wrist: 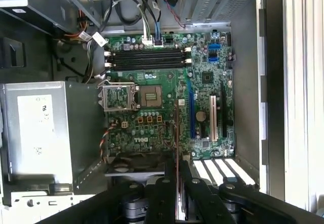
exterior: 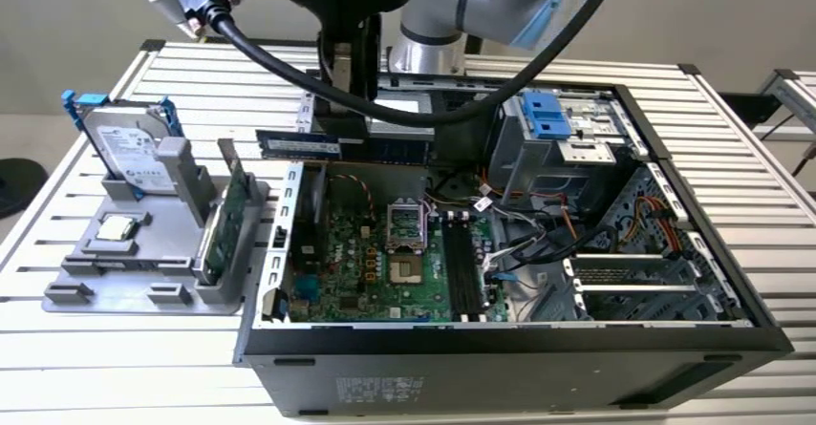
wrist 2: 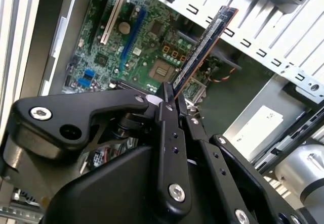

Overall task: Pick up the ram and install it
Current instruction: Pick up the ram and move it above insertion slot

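My gripper (exterior: 347, 119) is shut on the ram (exterior: 342, 146), a long dark blue stick with black chips, held level above the back edge of the open computer case (exterior: 510, 353). In the second wrist view the ram (wrist 2: 205, 42) sticks out from between the black fingers (wrist 2: 167, 118), over the motherboard. In the first wrist view the ram (wrist: 176, 133) is seen edge-on, rising from the gripper (wrist: 177, 176). The black memory slots (wrist: 147, 59) lie further along the board beside the CPU socket (wrist: 152, 97); in the exterior view the slots (exterior: 461, 272) are low and to the ram's right.
A grey fixture (exterior: 140, 286) on the exterior view's left holds a silver hard drive with blue rails (exterior: 128, 143), a green expansion card (exterior: 227, 220) and a small chip (exterior: 118, 226). Loose cables (exterior: 536, 224), a drive cage (exterior: 561, 124) and a power supply (wrist: 35, 128) crowd the case.
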`<state>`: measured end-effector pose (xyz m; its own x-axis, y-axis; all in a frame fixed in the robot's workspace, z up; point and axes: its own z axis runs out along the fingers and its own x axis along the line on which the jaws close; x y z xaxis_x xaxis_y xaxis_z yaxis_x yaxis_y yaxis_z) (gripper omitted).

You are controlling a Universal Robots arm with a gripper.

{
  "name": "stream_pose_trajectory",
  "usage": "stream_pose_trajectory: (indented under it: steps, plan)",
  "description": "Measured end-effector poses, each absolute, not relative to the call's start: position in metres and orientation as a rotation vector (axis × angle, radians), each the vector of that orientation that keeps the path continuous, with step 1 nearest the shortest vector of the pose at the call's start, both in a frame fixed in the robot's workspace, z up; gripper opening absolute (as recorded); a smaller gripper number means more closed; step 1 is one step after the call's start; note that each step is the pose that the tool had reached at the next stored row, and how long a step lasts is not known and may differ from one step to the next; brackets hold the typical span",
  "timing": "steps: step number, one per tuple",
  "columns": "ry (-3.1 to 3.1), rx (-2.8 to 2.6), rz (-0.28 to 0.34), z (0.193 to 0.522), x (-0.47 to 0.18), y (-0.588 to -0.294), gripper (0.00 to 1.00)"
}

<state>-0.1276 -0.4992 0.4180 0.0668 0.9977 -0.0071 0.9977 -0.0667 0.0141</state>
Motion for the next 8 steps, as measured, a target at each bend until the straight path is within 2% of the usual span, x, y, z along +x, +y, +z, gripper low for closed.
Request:
stream_pose_trajectory:
  steps: [8]
  plan:
    - [2.136, 2.283, 0.007, 0.418, -0.112, -0.499, 0.00]
